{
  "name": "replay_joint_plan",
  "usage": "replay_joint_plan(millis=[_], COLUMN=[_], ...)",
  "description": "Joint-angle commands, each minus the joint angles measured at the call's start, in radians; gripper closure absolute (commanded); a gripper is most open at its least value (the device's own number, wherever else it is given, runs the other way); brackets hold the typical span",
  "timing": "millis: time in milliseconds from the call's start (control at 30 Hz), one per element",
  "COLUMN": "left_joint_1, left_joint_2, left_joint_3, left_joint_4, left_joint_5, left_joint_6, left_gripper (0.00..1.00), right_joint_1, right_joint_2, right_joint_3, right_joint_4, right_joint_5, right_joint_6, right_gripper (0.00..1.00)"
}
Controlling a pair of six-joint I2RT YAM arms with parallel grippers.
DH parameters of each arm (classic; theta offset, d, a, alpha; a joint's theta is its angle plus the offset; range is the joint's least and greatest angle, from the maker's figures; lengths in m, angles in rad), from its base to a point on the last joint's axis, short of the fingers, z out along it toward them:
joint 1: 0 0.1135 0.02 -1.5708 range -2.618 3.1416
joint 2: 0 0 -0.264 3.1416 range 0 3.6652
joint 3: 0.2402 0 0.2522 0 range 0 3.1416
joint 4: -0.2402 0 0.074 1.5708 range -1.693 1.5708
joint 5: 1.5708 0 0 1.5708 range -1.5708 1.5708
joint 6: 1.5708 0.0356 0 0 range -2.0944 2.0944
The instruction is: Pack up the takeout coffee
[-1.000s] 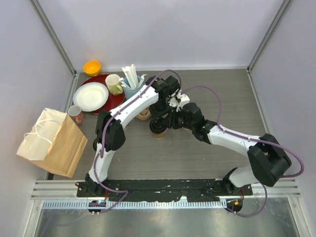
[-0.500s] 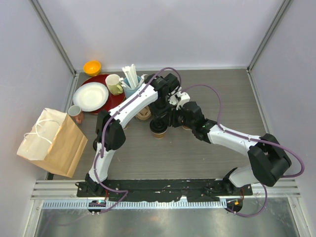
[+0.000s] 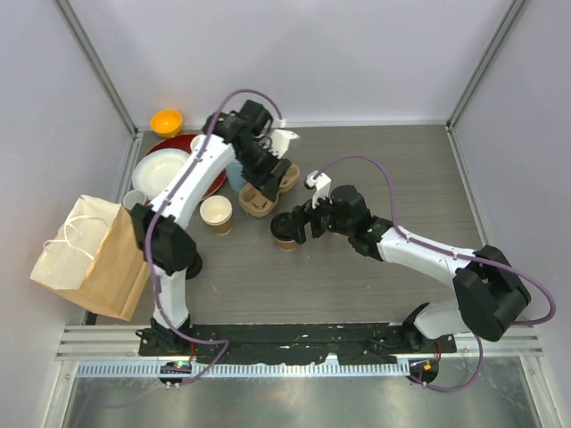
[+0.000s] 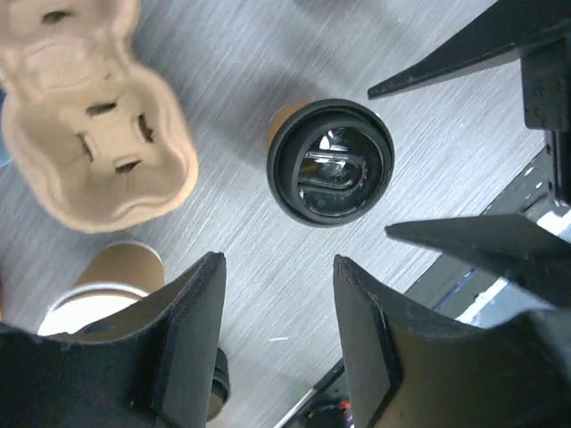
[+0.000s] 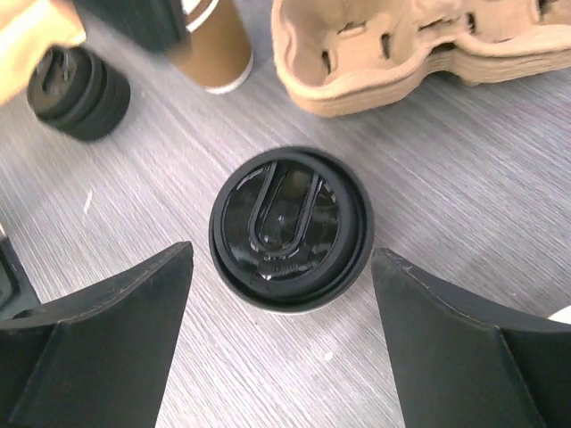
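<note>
One takeout coffee point(image 3: 285, 230), a kraft cup under a black sip lid, stands upright mid-table; its lid shows from above point(image 5: 291, 227) and in the left wrist view point(image 4: 330, 162). My right gripper point(image 3: 300, 223) point(image 5: 281, 260) is open, a finger on either side of the cup's near edge, touching nothing. My left gripper point(image 3: 272, 169) point(image 4: 278, 263) hangs open and empty above the table, behind the cup, by the pulp cup carrier point(image 3: 261, 198) point(image 4: 89, 134) point(image 5: 419, 45). A second kraft cup point(image 3: 216, 214) point(image 5: 210, 40) point(image 4: 116, 281) stands without a lid, left of the carrier.
A brown paper bag point(image 3: 94, 259) lies at the left edge. A red tray point(image 3: 210, 183) with a white plate point(image 3: 163, 174), an orange bowl point(image 3: 166, 120) and a small pink cup point(image 3: 134, 201) sit at back left. A stack of black lids point(image 5: 78, 89) stands near the unlidded cup.
Both grippers have opened and left the lidded cup standing on the table. The left arm swung up and back to the left, which uncovers the carrier and the unlidded cup.
</note>
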Motion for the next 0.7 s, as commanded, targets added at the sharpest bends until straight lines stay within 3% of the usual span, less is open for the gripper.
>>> replay_joint_plan(millis=[0, 133, 367, 667], left_joint_1=[0.093, 0.138, 0.138, 0.138], left_joint_2=[-0.169, -0.257, -0.292, -0.272], left_joint_3=[-0.165, -0.343, -0.568, -0.592], left_joint_4=[-0.020, 0.176, 0.346, 0.394], left_joint_5=[0.130, 0.145, 0.183, 0.200], left_joint_6=[-0.107, -0.177, -0.286, -0.311], left_gripper=[0.45, 0.47, 0.55, 0.58], right_joint_1=[0.011, 0.015, 0.045, 0.053], right_joint_2=[0.001, 0.042, 0.090, 0.061], right_joint_3=[-0.016, 0.022, 0.059, 0.056], right_joint_4=[0.046, 0.014, 0.011, 0.002], right_joint_5=[-0.120, -0.116, -0.082, -0.016], right_joint_6=[-0.225, -0.317, -0.368, -0.353], right_gripper=[0.11, 0.11, 0.11, 0.11])
